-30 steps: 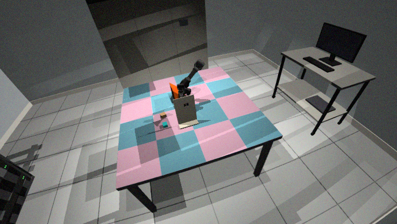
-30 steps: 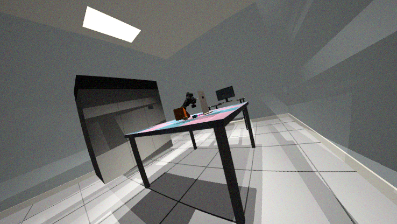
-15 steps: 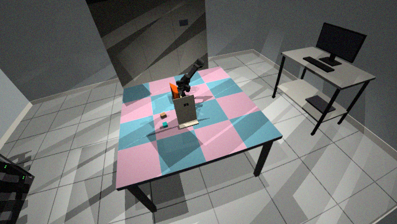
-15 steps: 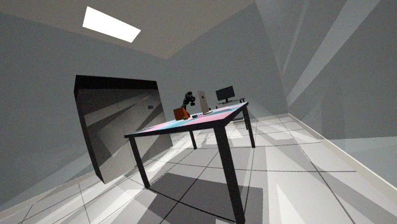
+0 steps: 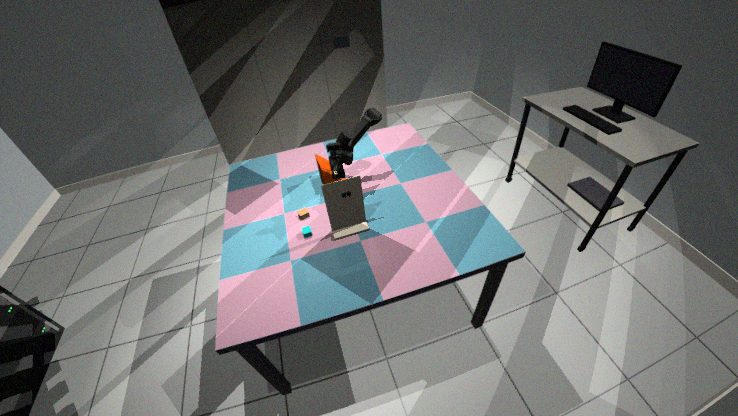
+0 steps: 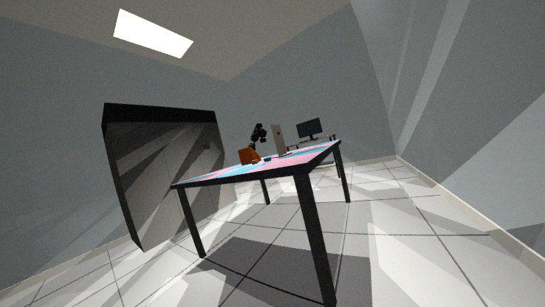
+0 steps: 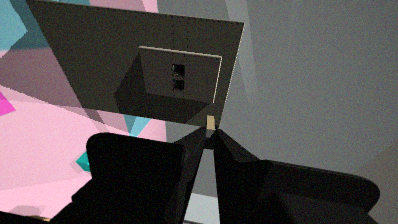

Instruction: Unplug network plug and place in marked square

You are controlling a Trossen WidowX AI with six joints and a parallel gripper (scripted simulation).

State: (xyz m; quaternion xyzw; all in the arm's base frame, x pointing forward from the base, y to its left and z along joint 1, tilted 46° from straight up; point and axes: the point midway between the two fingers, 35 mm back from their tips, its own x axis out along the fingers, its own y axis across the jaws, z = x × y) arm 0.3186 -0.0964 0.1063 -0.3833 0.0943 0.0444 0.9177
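My gripper (image 7: pixel 210 132) (image 5: pixel 336 169) (image 6: pixel 262 137) is shut on the small beige network plug (image 7: pixel 210 122), whose tip shows just past my fingertips. The plug is out of the socket and held in the air, a short way back from the upright grey panel (image 7: pixel 100 55) (image 5: pixel 345 209) (image 6: pixel 279 140). The panel's raised plate (image 7: pixel 200 75) carries two dark socket openings (image 7: pixel 178 76), side by side, and both look empty. A magenta patch (image 7: pixel 4 106) lies on the table at the left edge of the wrist view. I cannot tell whether it is the marked square.
An orange wedge-shaped object (image 5: pixel 324 168) (image 6: pixel 248 155) stands right beside my arm's base. A small brown block (image 5: pixel 303 213) and a teal block (image 5: pixel 307 231) (image 7: pixel 83 161) lie left of the panel. The checkered table (image 5: pixel 258 304) (image 6: pixel 229 173) ends a little past my arm's base. A desk with a monitor (image 5: pixel 631 77) stands apart.
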